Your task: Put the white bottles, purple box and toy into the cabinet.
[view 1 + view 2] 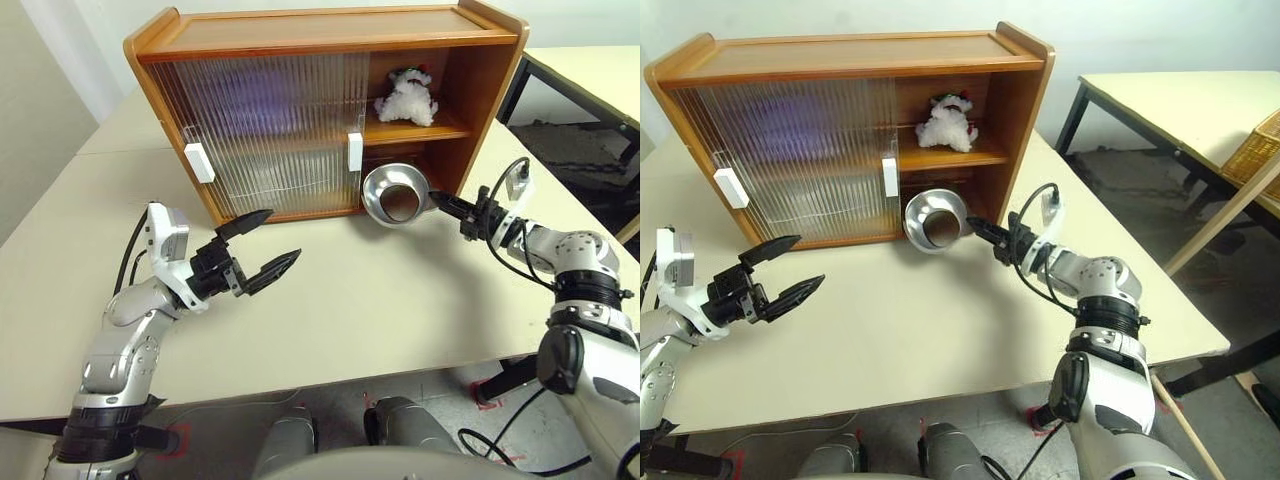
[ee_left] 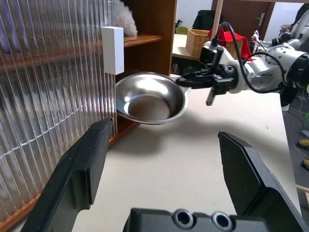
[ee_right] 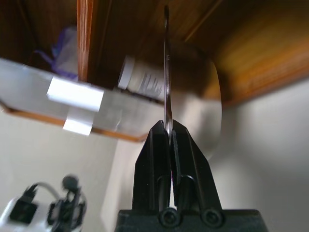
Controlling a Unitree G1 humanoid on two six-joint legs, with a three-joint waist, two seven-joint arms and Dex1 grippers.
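Entry 1. Large brown wooden two-shelf cabinet (image 1: 300,40) with ribbed translucent sliding doors and white rectangular handles. Doors slid across the robot's left portion; the right bay stands open directly ahead of the right gripper.

Entry 2. Small white plush toy (image 1: 407,97) with a red-and-green knitted hat. Seated on the upper shelf of the open bay, above and beyond the right gripper. Judged done.

Entry 3. Small white plastic bottle (image 3: 140,83) with a wide white screw cap and pale printed label. Standing upright inside the lower compartment, just past the right gripper's fingertips, behind the bowl rim. Judged stowed. A second bottle cannot be made out.

Entry 4. Soft lilac-purple box (image 3: 65,46), crinkly. Seen as a purple shape deeper in the cabinet, beyond and to one side of the right gripper; a purple blur also shows through the ribbed door on the upper level. Probably stowed; exact shelf uncertain.

Entry 5. Shiny round steel bowl (image 1: 392,192). Tilted on edge at the mouth of the lower bay, rim pinched in the right gripper.

Entry 6. Right gripper (image 1: 441,203), two black fingers clamped on the bowl's rim.

Entry 7. Left gripper (image 1: 262,246), fingers spread wide, empty, hovering over the pale table (image 1: 350,310), well short of the cabinet doors.

Remaining, by judgement: confirm the second bottle; nothing of the task's own lies on the table.
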